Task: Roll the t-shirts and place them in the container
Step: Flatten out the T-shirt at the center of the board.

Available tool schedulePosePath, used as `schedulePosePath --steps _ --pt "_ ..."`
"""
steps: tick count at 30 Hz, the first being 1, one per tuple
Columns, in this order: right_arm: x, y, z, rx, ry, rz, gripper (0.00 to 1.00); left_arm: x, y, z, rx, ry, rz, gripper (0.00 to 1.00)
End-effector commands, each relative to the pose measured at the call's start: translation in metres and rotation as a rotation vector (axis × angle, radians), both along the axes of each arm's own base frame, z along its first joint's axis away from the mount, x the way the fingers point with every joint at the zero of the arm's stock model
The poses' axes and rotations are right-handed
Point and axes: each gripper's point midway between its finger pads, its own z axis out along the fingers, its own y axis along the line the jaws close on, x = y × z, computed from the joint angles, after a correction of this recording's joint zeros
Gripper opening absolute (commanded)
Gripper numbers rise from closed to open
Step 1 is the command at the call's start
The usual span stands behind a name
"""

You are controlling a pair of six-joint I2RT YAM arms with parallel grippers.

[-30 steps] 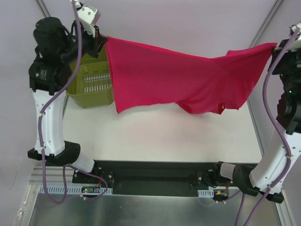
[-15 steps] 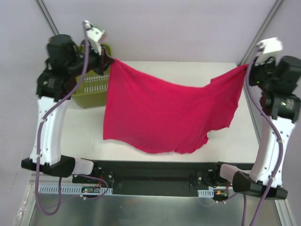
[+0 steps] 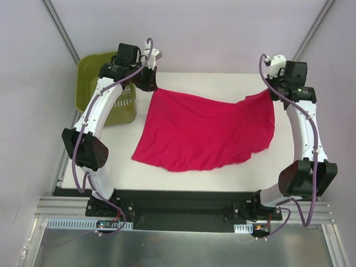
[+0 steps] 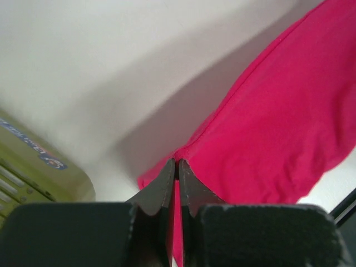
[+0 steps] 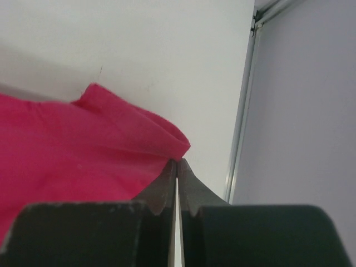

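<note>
The plain pink-red cloth t-shirt (image 3: pixel 206 130) lies spread and wrinkly on the white bench (image 3: pixel 189 83), far corners pinched tight by the left tool (image 3: pixel 151 87) and right tool (image 3: pixel 271 90)

Soft, dull cloth with small wrinkles on the t-shirt (image 3: pixel 206 133), smooth and a bit shiny green plastic on the basket (image 3: pixel 127 111), smooth dull white on the table (image 3: pixel 189 181), dark grainy dull plastic on the left gripper (image 4: pixel 177 166) and right gripper (image 5: pixel 177 164), shiny grey metal on the front sheet (image 3: pixel 183 250).
</note>
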Motion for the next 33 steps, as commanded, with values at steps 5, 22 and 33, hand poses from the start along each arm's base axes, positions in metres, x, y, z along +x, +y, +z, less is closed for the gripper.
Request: schedulePosePath --steps 5,22,33 --pt "-0.078 0.086 -0.059 -0.097 0.173 0.311 0.01 -0.038 0.013 0.007 0.012 -0.029 -0.015 0.00" --pt "-0.119 0.122 -0.103 0.161 0.497 0.531 0.47 -0.080 0.010 -0.077 0.007 0.244 -0.058 0.00" --pt "-0.179 0.136 -0.173 0.185 0.881 0.781 0.51 -0.085 0.017 -0.102 0.059 0.325 -0.062 0.00"
